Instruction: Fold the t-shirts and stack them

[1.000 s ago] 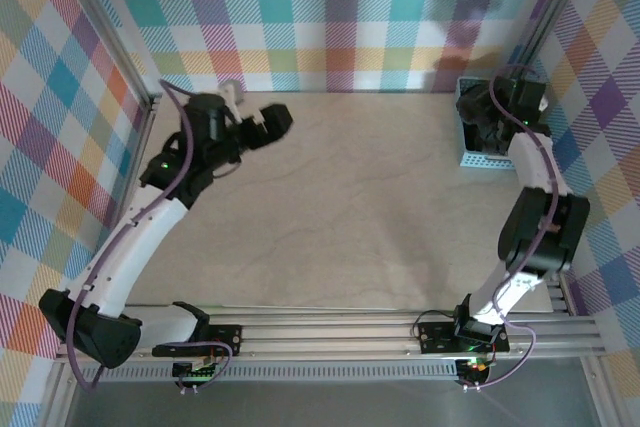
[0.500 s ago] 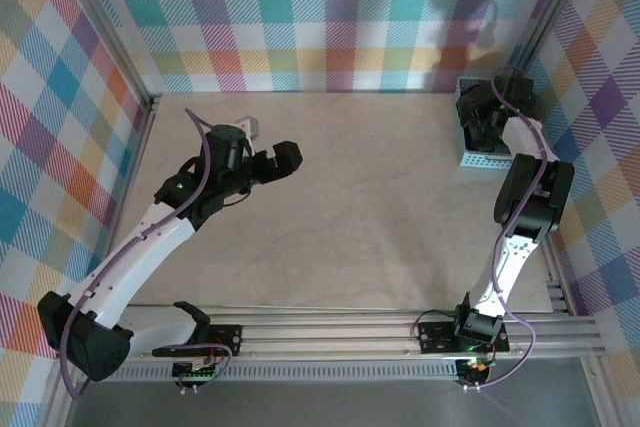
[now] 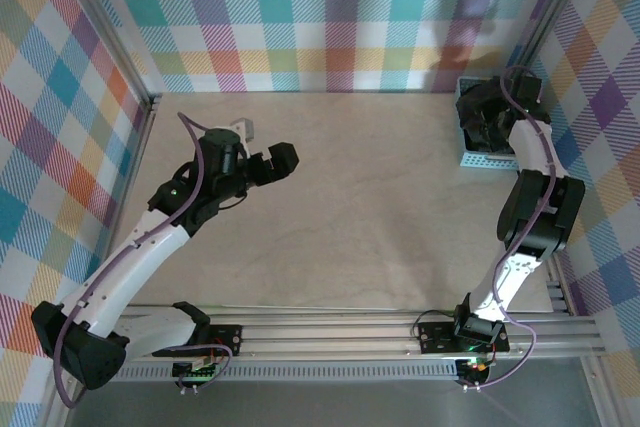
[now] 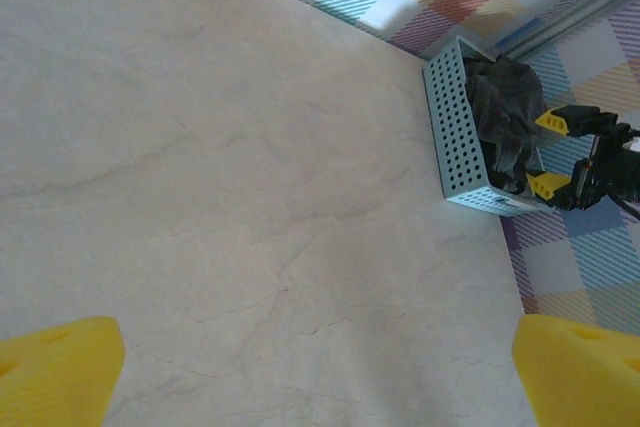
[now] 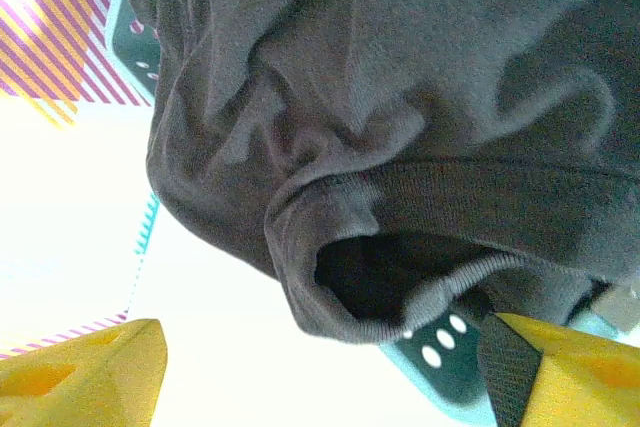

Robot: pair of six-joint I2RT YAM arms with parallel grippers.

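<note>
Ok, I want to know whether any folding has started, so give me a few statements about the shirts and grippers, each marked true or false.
1. The dark t-shirts lie bunched in the light blue mesh basket. True.
2. The basket stands at the near left corner of the table. False: it stands at the far right corner, by the checked wall.
3. The left gripper hangs over bare tabletop, jaws open, holding nothing. True.
4. One folded t-shirt lies in the middle of the table. False: no shirt lies on the tabletop; they are in the basket.
5. The right gripper is at the basket, its fingers spread by the fabric. True.
</note>
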